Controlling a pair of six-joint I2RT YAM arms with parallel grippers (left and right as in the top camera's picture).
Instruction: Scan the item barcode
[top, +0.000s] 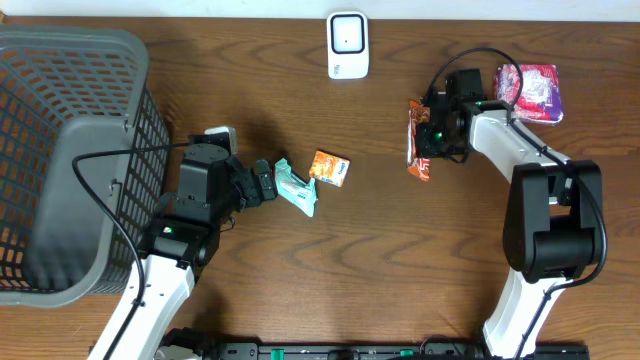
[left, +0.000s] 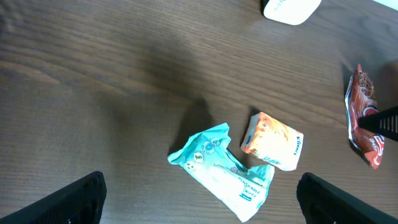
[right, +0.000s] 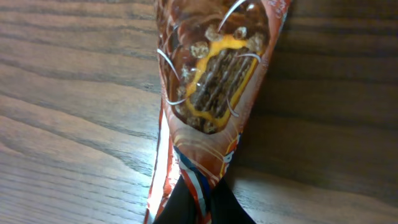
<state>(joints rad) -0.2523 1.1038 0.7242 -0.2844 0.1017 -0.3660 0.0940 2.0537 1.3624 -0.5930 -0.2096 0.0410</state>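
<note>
Red-orange foil, the snack wrapper (right: 211, 93) lies flat on the wooden table (top: 400, 260), right of centre and well apart from the white scanner (top: 348, 45). The right gripper (top: 432, 138) is clamped on the wrapper's middle, so the grasp looks made. The left gripper (top: 265, 185) hangs spread wide beside a teal packet (left: 221, 171). Next, I judge, comes lifting the wrapper and turning its barcode, not visible here, toward the scanner.

White arm links (top: 507, 140), black joints (top: 556, 228), black left gripper (top: 268, 182), black cables (top: 100, 190)
</note>
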